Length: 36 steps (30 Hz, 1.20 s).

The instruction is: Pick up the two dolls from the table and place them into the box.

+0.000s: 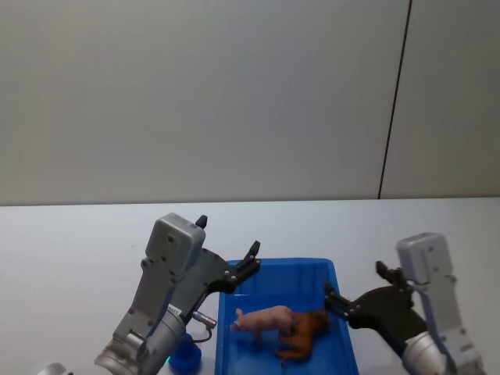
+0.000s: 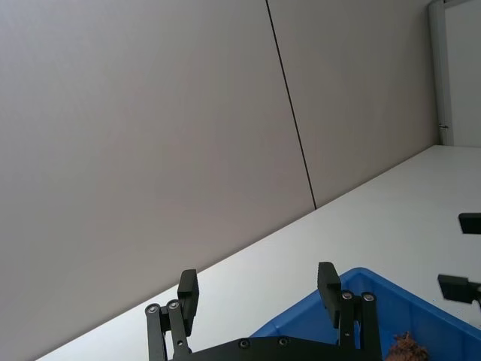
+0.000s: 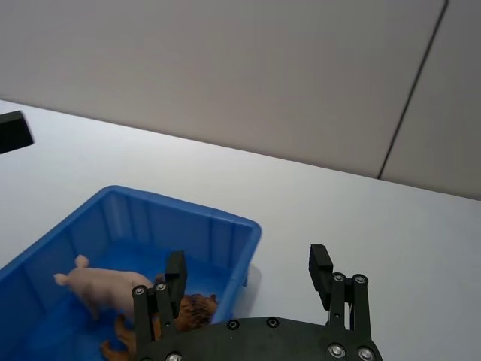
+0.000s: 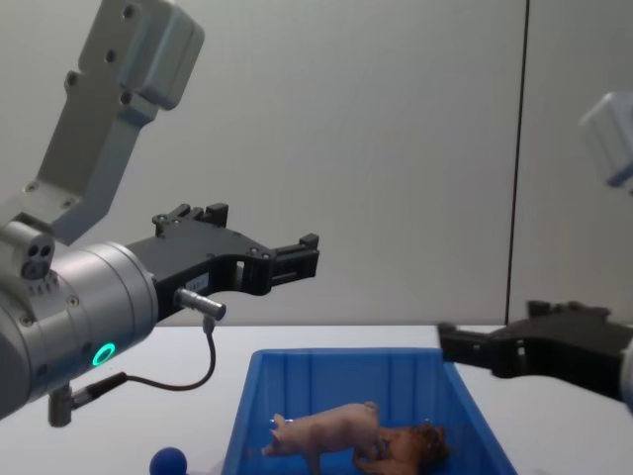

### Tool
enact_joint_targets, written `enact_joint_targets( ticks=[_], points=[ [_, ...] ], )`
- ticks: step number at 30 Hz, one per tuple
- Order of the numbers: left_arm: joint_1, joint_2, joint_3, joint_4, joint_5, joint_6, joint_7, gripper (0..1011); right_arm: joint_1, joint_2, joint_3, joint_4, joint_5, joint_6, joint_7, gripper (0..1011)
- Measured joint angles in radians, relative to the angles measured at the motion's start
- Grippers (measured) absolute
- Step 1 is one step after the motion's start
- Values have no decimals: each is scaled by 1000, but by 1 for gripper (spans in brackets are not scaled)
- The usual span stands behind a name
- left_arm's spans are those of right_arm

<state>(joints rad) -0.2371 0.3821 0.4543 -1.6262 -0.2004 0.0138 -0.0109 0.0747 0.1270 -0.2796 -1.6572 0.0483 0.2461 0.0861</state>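
Observation:
Both dolls lie inside the blue box (image 1: 285,265): the pale pink pig (image 1: 266,319) stands near the middle, and the reddish-brown lion-like animal (image 1: 306,336) touches its rear on the right. The right wrist view shows the pig (image 3: 104,284), the brown animal (image 3: 193,310) and the box (image 3: 180,204) below my right gripper (image 3: 248,262). My left gripper (image 1: 228,236) hovers open and empty above the box's far left corner. My right gripper (image 1: 354,280) is open and empty, level with the box's right rim. From the chest, the pig (image 4: 326,430) and brown animal (image 4: 413,445) sit low in the box (image 4: 336,381).
A small blue ball (image 1: 186,357) rests on the white table (image 1: 78,234) just left of the box, under my left arm; the chest view shows the ball (image 4: 168,461) too. A grey wall stands behind the table. Open tabletop lies beyond and on both sides.

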Motion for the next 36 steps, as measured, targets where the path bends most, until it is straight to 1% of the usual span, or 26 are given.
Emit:
enact_joint_targets(
  ticks=[5,9,15,20,27,36],
  points=[
    [0,0,0,0,0,0,0,1001,-29,19,18,-33,22,-1,-47,1001],
    [0,0,0,0,0,0,0,1001,-46,29,28,-52,35,-2,-72,1001],
    [1,0,-1,0,0,2,0,1001,-61,38,37,-69,48,-2,-96,1001],
    [8,6,-5,-8,-11,23,4,1001,-72,45,43,-81,57,-3,-112,1001],
    [31,25,-15,-34,-47,76,27,1001,-81,50,48,-91,63,-3,-124,1001],
    [70,59,-35,-73,-115,154,64,1001,-87,54,51,-97,68,-3,-133,1001]
  ],
)
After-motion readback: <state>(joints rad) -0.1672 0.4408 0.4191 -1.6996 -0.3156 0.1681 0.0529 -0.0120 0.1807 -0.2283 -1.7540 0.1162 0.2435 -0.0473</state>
